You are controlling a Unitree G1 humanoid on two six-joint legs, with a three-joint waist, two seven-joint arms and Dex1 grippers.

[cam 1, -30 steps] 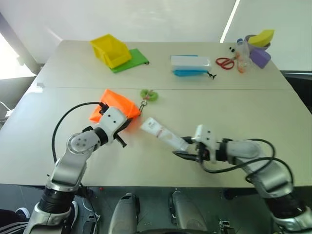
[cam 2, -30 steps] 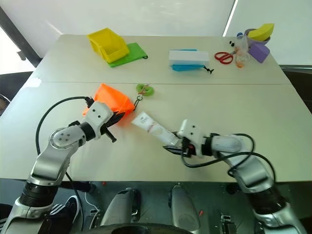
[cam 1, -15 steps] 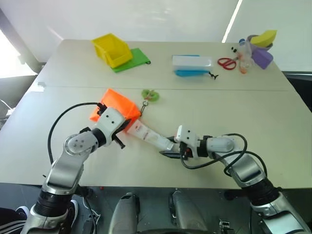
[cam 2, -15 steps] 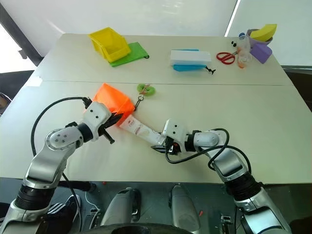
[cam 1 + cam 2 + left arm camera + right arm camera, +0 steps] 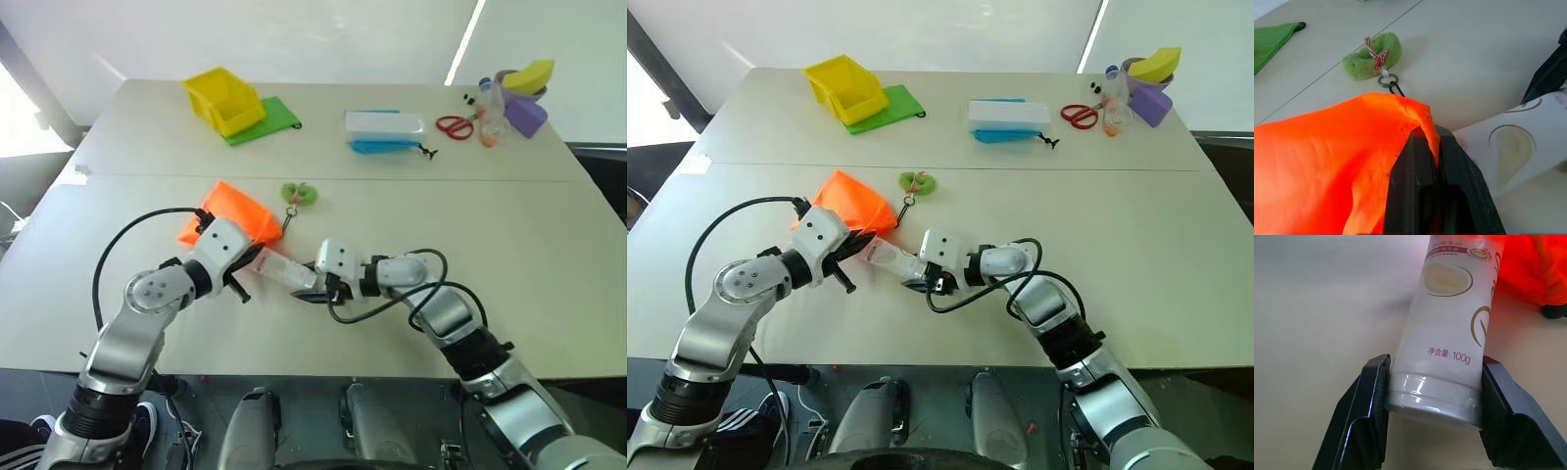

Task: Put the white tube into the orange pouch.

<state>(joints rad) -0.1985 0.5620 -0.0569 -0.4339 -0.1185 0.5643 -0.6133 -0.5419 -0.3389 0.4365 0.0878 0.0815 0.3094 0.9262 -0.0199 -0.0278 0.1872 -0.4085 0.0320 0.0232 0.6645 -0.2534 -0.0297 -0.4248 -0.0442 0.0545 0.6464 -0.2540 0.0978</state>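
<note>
The right claw (image 5: pixel 1432 396) grasps the small white plastic squeeze tube (image 5: pixel 1449 340) at its cap end. Its long axis points crimped-end-first at the bright orange fabric pouch (image 5: pixel 235 213). The left claw (image 5: pixel 1432 161) is clenched on the pouch's rim beside it. Bare worktop (image 5: pixel 529 235) lies around.

Your left gripper (image 5: pixel 243 262) pinches the near edge of the pouch (image 5: pixel 233 213), fingers closed on the fabric. Your right gripper (image 5: pixel 315 286) clamps the tube (image 5: pixel 282 269) at its right end; the tube's left end reaches the pouch mouth. The green ornament (image 5: pixel 299 192) lies just right of the pouch. The bin (image 5: pixel 223 100) sits far left.
</note>
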